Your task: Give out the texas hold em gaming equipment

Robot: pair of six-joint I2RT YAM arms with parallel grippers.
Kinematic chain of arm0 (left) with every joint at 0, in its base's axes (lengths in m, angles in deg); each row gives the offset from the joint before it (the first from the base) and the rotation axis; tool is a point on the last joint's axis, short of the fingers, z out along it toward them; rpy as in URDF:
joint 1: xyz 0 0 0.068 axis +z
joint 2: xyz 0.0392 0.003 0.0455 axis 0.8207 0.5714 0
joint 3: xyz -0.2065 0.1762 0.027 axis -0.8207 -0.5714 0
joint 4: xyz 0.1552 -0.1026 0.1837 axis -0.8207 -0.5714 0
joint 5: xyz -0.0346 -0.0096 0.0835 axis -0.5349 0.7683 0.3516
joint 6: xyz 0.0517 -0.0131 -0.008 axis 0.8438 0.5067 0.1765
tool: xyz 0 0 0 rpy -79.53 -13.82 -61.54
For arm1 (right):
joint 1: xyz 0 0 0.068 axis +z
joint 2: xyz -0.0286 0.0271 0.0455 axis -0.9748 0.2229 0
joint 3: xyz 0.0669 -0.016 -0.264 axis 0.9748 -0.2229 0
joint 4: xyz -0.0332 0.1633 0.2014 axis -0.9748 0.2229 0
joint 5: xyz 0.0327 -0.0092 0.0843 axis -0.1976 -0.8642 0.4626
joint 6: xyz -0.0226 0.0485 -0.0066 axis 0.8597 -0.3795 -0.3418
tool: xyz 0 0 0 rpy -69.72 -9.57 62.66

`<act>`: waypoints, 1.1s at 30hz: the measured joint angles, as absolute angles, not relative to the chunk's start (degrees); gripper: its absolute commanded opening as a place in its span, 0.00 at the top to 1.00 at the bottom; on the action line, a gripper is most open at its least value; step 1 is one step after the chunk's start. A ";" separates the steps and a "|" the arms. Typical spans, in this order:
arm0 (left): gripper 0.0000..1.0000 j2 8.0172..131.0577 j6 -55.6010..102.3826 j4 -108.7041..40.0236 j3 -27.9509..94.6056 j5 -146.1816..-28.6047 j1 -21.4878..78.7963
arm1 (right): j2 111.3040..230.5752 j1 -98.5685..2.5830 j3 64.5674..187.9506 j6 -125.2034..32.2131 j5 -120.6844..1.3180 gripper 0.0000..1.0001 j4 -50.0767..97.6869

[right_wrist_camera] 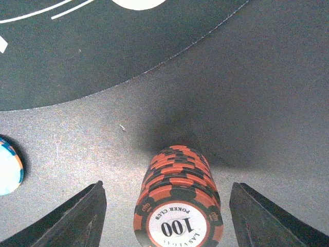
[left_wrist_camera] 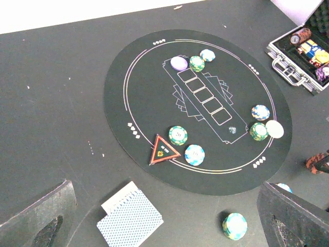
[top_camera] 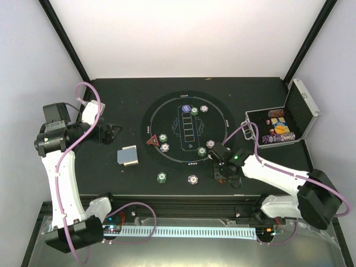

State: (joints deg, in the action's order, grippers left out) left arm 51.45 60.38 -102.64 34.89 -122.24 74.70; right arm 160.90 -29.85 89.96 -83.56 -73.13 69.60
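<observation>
1. The stack of red-and-black striped "100" chips (right_wrist_camera: 177,216) stands upright on the dark table (right_wrist_camera: 272,77), just off the edge of the round black mat with white lines (right_wrist_camera: 103,46).
2. It's dead centre between the fingers of my right gripper (right_wrist_camera: 168,188), with its axis pointing straight up at my wrist camera.
3. My jaws are spread wide with a gap on each side, so I'm gripping nothing.
4. The left gripper (top_camera: 108,132), also spread and empty, is well apart across the mat, so I reckon this one's mine.
</observation>
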 measured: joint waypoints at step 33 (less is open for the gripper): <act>0.01 50.71 60.51 -102.66 34.85 -122.53 74.70 | 161.25 -29.83 88.32 -83.58 -73.80 0.45 69.54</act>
State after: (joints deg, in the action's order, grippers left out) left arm 50.71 60.51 -102.66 34.85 -122.53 74.70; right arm 161.25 -29.83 88.32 -83.58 -73.80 69.54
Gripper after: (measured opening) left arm 0.990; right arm 0.515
